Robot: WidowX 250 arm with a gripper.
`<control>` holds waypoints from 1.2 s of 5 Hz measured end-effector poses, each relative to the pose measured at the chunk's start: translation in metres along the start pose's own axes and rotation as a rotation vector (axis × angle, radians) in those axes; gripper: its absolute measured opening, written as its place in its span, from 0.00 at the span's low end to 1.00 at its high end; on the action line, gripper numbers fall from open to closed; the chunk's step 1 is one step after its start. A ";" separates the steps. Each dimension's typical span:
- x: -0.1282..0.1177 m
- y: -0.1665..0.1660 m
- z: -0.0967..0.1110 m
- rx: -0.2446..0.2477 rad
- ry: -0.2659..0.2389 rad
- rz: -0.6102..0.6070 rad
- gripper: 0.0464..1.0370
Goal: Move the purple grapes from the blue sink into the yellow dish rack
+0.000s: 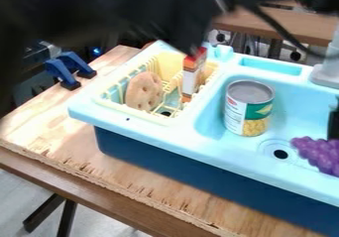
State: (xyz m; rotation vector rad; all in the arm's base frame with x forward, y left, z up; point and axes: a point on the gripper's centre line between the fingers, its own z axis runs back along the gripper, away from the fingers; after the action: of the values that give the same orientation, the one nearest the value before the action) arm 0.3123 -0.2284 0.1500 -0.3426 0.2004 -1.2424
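Far to the left of the gripper (pixel 184 36), a pale yellow dish rack (pixel 111 105) is set in the light blue toy sink (pixel 149 134). A brown oval piece with dark spots (pixel 143 91) is stood on edge there, far left of the tool in the view. The way sideways is not hemmed by that piece or by the rack's prongs. To the tool's left, a can with a green and white label (pixel 249 108) is placed upright in the basin; farther right, purple grapes (pixel 317 153) are seen near the drain (pixel 281 153). A blue clamp (pixel 61 73) is found to the tool's left, on the wooden table (pixel 51 132).

Far to the tool's left, an orange and white box (pixel 192 76) is held upright in the rack, its long axis steep and its orange-red end pointed up (a slight rightward lean is shown).

The dark arm is stretched across the top, with the gripper at the right edge, by the grapes. Whether it is released or clenched cannot be told, nor whether the box is touched.
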 end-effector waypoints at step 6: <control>-0.141 -0.015 0.054 0.293 -0.246 0.307 0.77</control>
State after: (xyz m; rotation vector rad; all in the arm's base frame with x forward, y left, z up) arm 0.2724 -0.0914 0.2010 -0.1981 -0.1370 -0.9008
